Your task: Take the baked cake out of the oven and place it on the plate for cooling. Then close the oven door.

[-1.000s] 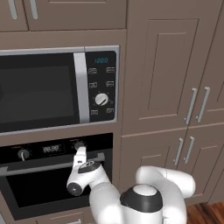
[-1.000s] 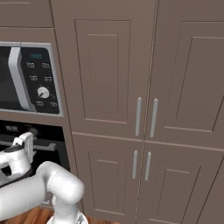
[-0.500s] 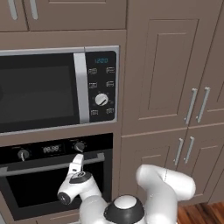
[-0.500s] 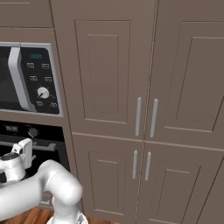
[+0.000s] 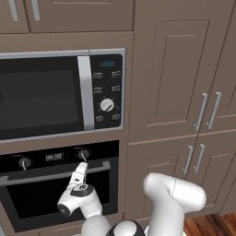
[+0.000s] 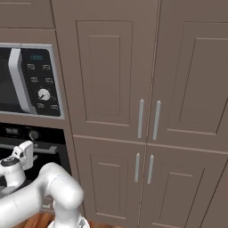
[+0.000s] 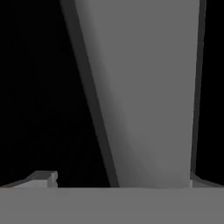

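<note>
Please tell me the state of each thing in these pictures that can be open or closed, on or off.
Black built-in wall oven: display lit.
Black glass oven door: closed.
Long silver bar handle: between the gripper's jaws, not clamped.
White two-finger gripper: open, at the handle.
Silver-trimmed microwave: door closed, display lit.
Brown cabinet doors: closed.

Nothing reads clearly: the microwave point(image 5: 62, 94) display shows blurred teal digits, and the oven point(image 5: 57, 186) display shows illegible pale digits.

Glossy black glass oven door point(image 5: 55, 198) with brushed-metal bar handle point(image 5: 41, 176) (cabinets point(image 5: 177, 69) matt wood).
</note>
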Motion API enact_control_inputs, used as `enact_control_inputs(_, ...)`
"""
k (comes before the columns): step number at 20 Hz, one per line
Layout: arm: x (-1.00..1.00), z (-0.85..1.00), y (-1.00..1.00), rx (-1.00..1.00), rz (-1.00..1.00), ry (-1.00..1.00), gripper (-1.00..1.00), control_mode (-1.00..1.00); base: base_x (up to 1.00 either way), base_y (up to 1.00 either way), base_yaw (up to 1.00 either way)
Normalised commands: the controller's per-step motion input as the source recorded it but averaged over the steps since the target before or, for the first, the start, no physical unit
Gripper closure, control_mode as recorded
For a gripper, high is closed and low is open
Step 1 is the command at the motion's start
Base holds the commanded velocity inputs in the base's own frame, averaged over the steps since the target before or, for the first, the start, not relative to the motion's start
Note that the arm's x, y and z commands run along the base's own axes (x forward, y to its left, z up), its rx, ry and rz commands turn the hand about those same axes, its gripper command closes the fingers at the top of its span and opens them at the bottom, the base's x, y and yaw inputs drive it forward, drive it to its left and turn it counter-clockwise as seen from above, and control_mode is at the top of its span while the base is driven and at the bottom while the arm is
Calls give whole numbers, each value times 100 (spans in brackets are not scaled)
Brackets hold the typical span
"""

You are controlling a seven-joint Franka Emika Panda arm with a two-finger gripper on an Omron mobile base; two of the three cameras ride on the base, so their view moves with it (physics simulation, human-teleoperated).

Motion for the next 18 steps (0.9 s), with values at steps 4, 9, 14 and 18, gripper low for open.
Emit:
enact_control_inputs(4,-28,-56,15,-3,0,1,100,-100,0,0,0)
enact_control_inputs(9,-54,-54,22,-8,0,10,100,-100,0,0,0)
enact_control_inputs(14,-76,-57,27,-14,-3,20,100,-100,0,0,0)
enact_control_inputs(18,-82,-55,27,-19,-6,37,100,-100,0,0,0)
